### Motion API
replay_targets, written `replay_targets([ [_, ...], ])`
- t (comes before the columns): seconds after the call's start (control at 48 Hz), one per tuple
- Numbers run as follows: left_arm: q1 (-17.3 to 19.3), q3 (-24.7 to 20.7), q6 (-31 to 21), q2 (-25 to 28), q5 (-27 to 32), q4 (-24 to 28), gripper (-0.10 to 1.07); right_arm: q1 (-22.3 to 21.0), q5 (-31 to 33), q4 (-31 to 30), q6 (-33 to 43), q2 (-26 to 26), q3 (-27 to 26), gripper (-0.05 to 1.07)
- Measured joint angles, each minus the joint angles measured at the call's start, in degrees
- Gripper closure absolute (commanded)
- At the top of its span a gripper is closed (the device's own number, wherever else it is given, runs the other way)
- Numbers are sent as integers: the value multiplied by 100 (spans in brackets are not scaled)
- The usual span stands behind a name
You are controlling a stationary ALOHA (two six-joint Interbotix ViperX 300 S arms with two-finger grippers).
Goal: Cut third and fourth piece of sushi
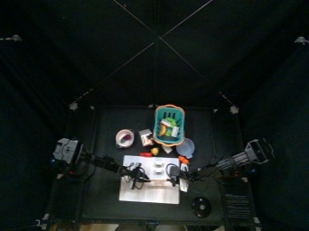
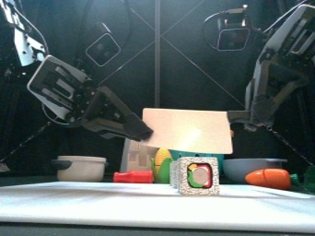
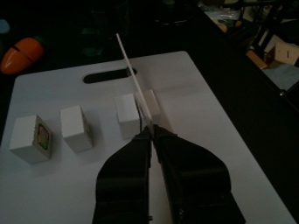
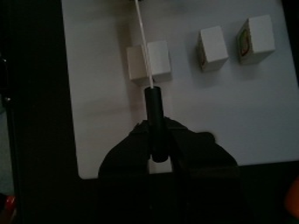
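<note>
Cutting board: I see a white cutting board point(image 3: 222, 131) with a handle slot lying flat on the black table point(image 1: 108, 135), at the front middle between the two arms.

Sushi: on my left wrist camera three white blocks stand in a row on the board. The end piece point(image 3: 33, 137) shows a green and red filling on its cut face; the middle piece point(image 3: 76, 128) stands apart from it; the third block point(image 3: 131, 114) is the one under the blade. From the front camera the near piece point(image 2: 198, 176) faces me, rice outside, red and green filling round a pale centre.

Knife: a long thin blade point(image 3: 132, 66) runs across the third block, its edge set down into the top of it, about half of it parting on each side.

Left gripper point(image 3: 153, 144): jaws pressed together just behind the block; the blade seems to come out from between them, but I cannot tell for sure that they are clamped on it.

Right gripper point(image 4: 152, 140): jaws closed round the knife's dark handle point(image 4: 151, 109), the blade pointing away over the block.

Behind the board: a white card box point(image 2: 187, 127), a grey bowl point(image 2: 81, 167), a red block point(image 2: 133, 176) and an orange carrot toy point(image 2: 274, 178). From above, a teal basket point(image 1: 172, 124) lies farther back.
</note>
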Motion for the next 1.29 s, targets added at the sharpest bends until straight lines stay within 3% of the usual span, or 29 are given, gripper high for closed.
replay_targets([
  [1.292,-44,-9,44,9,9,-123,49,-44,0,-88,-44,-114,-35,70],
])
